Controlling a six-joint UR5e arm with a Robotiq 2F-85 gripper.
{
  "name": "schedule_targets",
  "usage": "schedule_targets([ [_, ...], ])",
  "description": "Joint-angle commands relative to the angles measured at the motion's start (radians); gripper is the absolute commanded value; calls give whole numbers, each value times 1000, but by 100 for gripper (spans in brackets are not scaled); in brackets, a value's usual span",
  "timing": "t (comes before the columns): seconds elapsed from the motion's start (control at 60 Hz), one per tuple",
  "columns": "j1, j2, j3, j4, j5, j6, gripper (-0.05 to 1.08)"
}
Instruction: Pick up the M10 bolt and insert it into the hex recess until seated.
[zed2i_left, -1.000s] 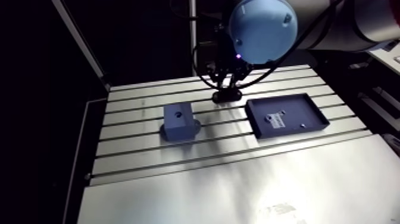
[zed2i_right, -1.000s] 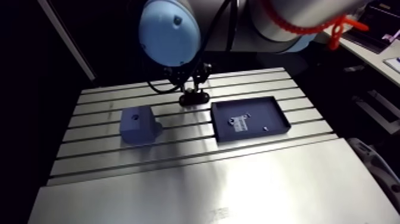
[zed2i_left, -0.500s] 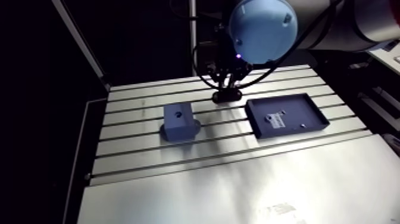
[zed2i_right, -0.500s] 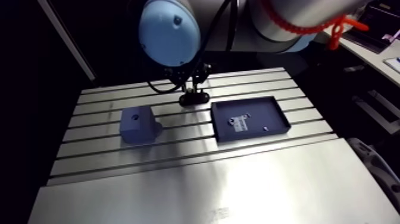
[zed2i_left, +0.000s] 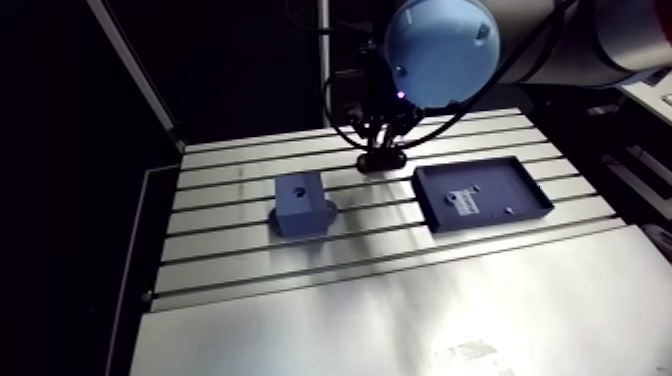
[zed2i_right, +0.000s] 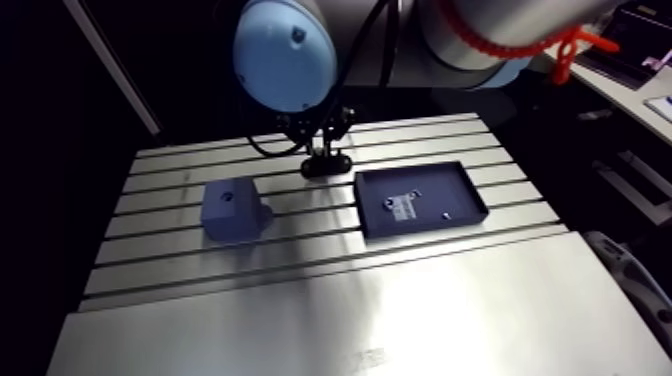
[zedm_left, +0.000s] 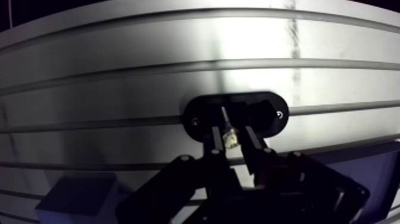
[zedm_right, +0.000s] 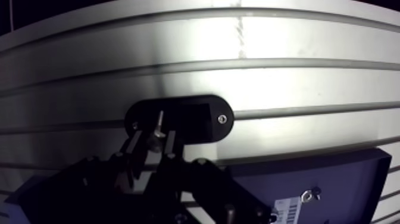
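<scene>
In the wrist view a small metal bolt (zedm_left: 228, 139) stands between the fingertips of my gripper (zedm_left: 232, 136), its thin shank pointing away from me. The jaws are open around its head. Just under the bolt lies a black oval holder (zedm_left: 202, 116) on the slotted table. In the arm view the gripper (zed2i_left: 382, 150) hangs over that holder (zed2i_left: 382, 160) at the back of the table. The blue block (zed2i_left: 300, 203) has a small recess in its top face. It sits forward and to the left of the gripper, well apart from it.
A shallow dark blue tray (zed2i_left: 482, 193) with a white label and a couple of small parts lies to the right of the holder. The slotted table (zed2i_left: 230, 215) runs forward into a smooth metal sheet (zed2i_left: 400, 320). A slanted frame bar (zed2i_left: 135, 75) stands at the left.
The gripper has crept up very slightly over the black holder. The block and the tray have not moved.
</scene>
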Motion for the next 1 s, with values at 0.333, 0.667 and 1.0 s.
schedule_targets([
  [0.333, 0, 0, -1, 0, 1, 0, 71],
  [0.667, 10, -22, -12, 1, 5, -3, 72],
  [1.0, 11, -68, -9, 6, 2, -9, 72],
])
